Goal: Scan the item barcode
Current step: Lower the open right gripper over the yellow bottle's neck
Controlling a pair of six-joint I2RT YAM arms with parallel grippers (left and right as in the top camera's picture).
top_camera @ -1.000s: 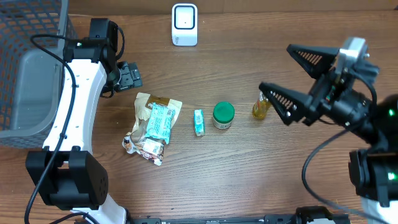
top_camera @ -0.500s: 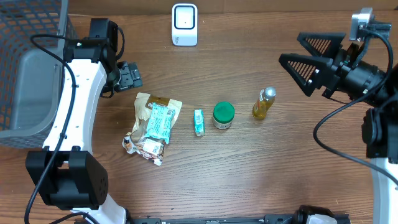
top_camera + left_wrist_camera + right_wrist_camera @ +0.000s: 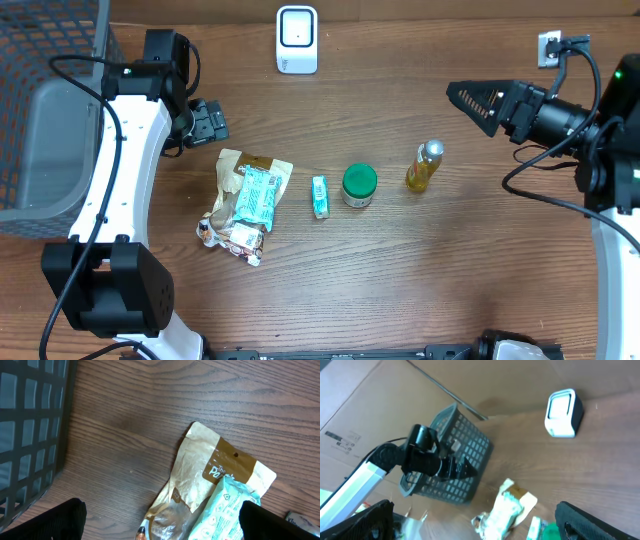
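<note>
Overhead view of a brown wooden desk [image 3: 400, 290] with a robot arm at each side. Four grocery items lie in a loose row across its middle, and none is held. They are a crumpled brown paper snack pouch [image 3: 232, 165] with a pale green plastic packet [image 3: 256, 196] resting on it, a small teal sachet [image 3: 320, 196], a round jar with a green lid [image 3: 359, 185], and a small bottle of yellow liquid with a silver cap [image 3: 424, 166]. A white box-shaped barcode scanner [image 3: 297, 40] stands at the far edge, probably so that a lifted item can be shown to it. Which item is meant for scanning cannot be told.

The left jaws [image 3: 210, 122] are spread wide and empty, hovering low. The brown pouch lies just ahead of them, nearer one finger than the other, which makes it the likeliest first pick. A grey plastic basket [image 3: 40, 60] stands close on their other side, perhaps to receive scanned goods.

The right jaws [image 3: 470, 100] are also spread wide and empty. They are raised and angled so that their wrist camera looks across the whole desk. The yellow bottle is the item nearest them, below the tips and apart from them.

Bare wood separates the row from the scanner, giving room to carry an item over. The basket wall crowds the left jaws on that side. The items themselves lie apart, except for the packet on the pouch.
</note>
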